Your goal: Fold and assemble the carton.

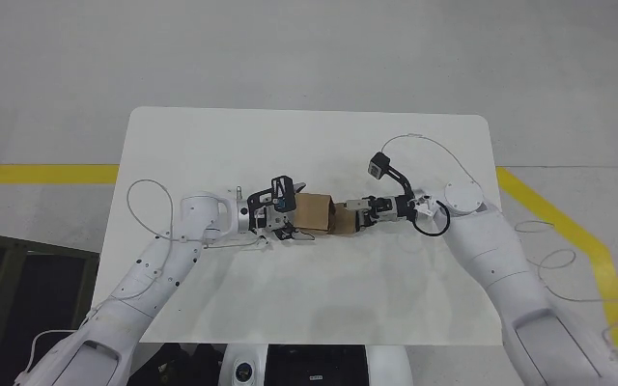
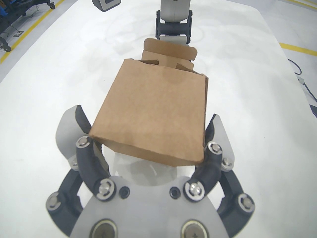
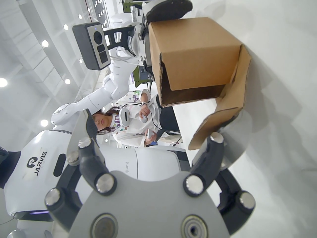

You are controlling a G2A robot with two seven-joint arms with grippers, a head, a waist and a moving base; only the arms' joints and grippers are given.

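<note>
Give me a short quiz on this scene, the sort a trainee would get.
1. True or false: the carton sits between the left fingers and the right fingers.
2. Which fingers clasp the carton's sides? A: left. B: right. C: neither.
3. Fill in: the carton end facing the right fingers is ___, its flap unfolded.

Key: 1 true; 2 A; 3 open.
</note>
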